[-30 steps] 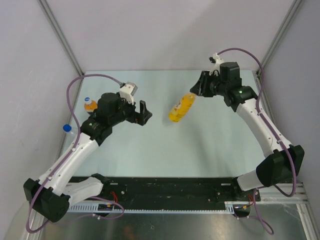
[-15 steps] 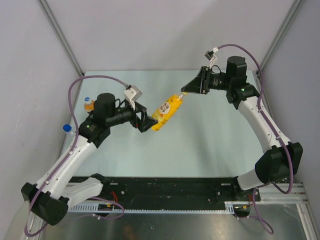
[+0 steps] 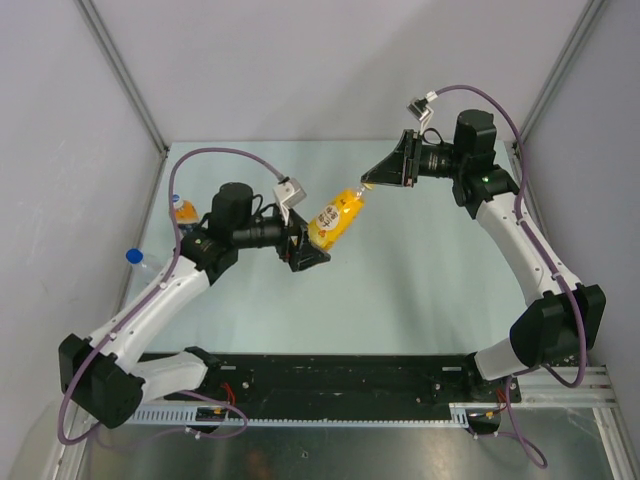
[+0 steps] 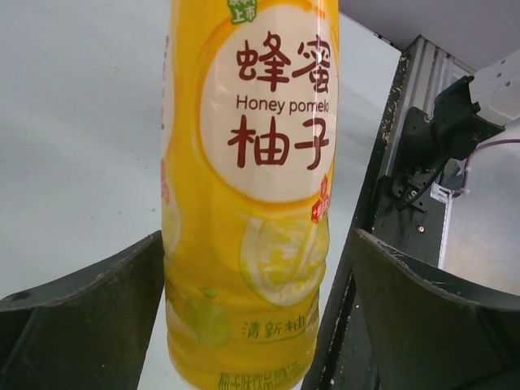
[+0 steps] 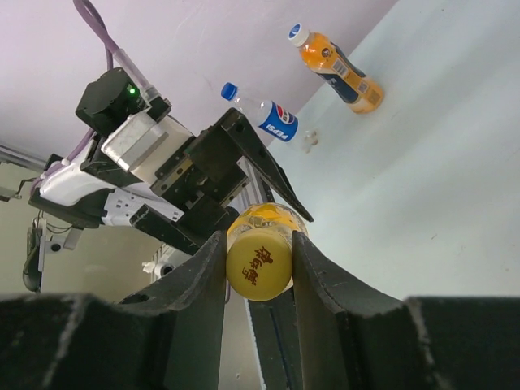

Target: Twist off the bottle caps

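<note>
Right wrist view: right gripper [image 5: 258, 244] clamped on the yellow cap [image 5: 260, 266] of the honey pomelo bottle [image 4: 244, 203], centre of frame.
Left wrist view: left gripper [image 4: 256, 244] jaws apart, 1 finger each side of the bottle's lower body.
Other 2: Pepsi bottle [image 5: 268, 118] and orange bottle [image 5: 345, 73], top of right wrist frame, capped.
Risk: twist before the left closes and the whole bottle probably just spins, or drops.

From high at the near edge we look down over the whole table [image 3: 400, 290]. Our left wrist view presses close to the yellow bottle [image 4: 244, 244] and its label. Our right wrist view faces its cap [image 5: 260, 264] end-on. All three views share that bottle.
</note>
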